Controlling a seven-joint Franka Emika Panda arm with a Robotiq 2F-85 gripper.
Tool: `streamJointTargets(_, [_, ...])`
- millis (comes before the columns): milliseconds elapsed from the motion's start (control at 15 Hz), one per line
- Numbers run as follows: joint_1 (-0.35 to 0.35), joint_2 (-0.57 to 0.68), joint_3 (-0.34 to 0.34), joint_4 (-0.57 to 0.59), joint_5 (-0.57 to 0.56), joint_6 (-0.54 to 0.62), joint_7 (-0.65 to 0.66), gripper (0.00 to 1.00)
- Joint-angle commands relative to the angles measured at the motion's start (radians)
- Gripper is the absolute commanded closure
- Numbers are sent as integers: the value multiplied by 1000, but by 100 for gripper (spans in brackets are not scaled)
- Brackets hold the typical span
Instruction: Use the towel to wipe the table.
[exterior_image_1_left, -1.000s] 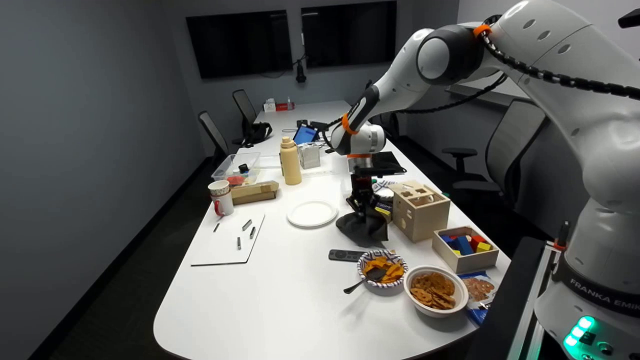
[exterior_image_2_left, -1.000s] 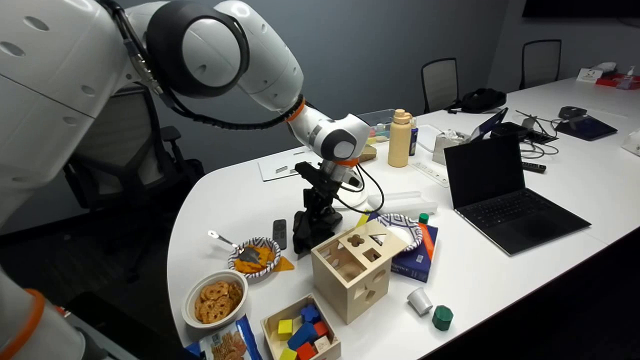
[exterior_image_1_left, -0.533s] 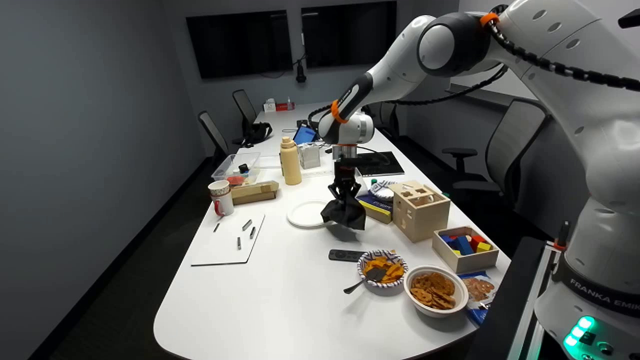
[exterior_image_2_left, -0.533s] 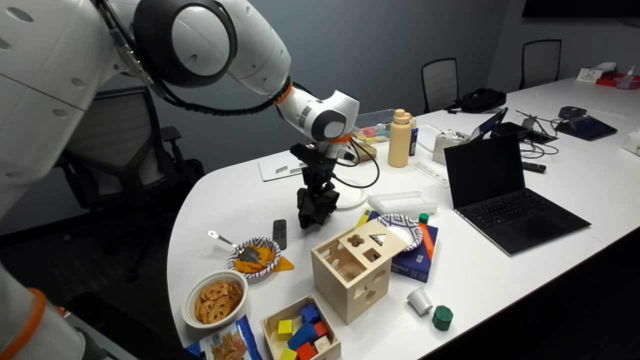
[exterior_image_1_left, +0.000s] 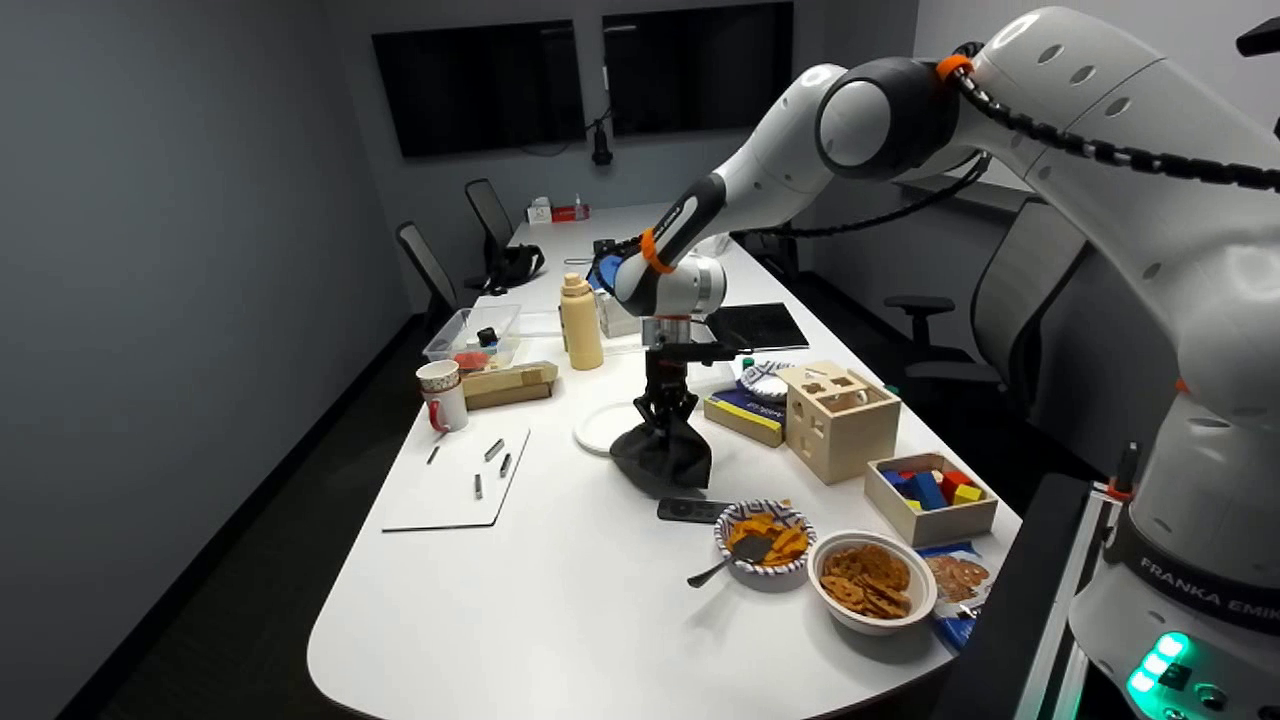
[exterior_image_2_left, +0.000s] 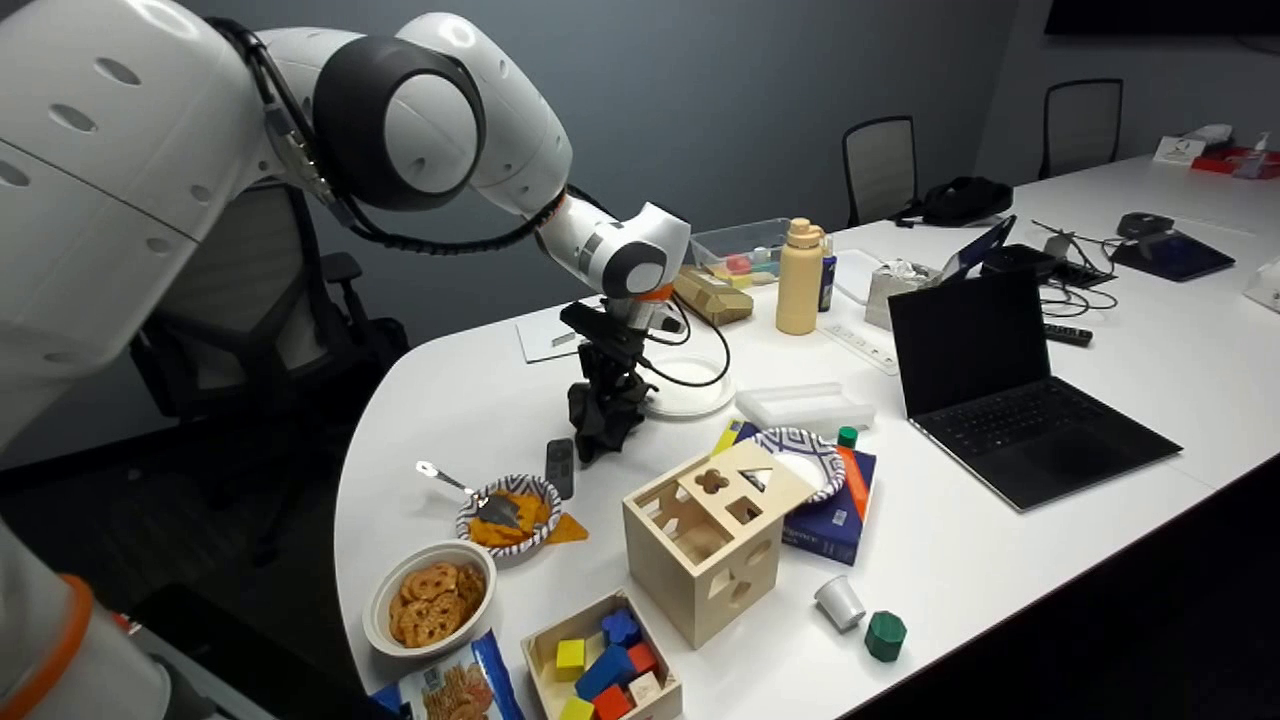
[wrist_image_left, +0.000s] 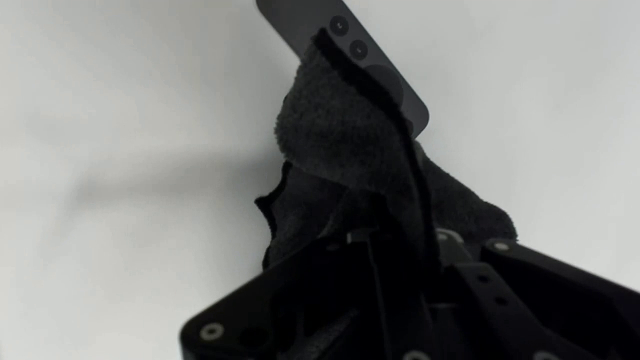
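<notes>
White conference table (exterior_image_1_left: 560, 620), grey wall (exterior_image_2_left: 760, 130) beyond. Gripper (wrist_image_left: 404, 240) pinching dark plush towel (wrist_image_left: 345, 130) by gathered bunch, probably so that loose folds hang right below gripper as wiping pad; whether they touch table, cannot tell. TV remote (wrist_image_left: 310, 20) just beside towel, partly hidden behind fold in wrist view; round white plate (exterior_image_1_left: 596, 425) near gripper on roughly opposite side. Probably short strokes needed between these two: low fold could catch remote.
</notes>
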Motion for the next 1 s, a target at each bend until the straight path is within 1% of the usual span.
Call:
streamJointTargets(0, [-8,33,26,30,10,-38,-48,98])
streamJointTargets(267, [-12,52,40,39,17,-33,-70,98])
streamJointTargets(333, [-13,51,42,37,19,-35,-74,68])
streamJointTargets(400, [-15,44,44,29,20,-34,-78,66])
streamJointTargets(467, [-17,36,46,22,21,-38,-82,60])
streamJointTargets(667, [-26,9,50,-2,31,-54,-88,38])
streamJointTargets(733, [-29,-11,53,-18,34,-70,-92,29])
streamJointTargets(933, [-29,-91,43,-87,29,-101,-102,7])
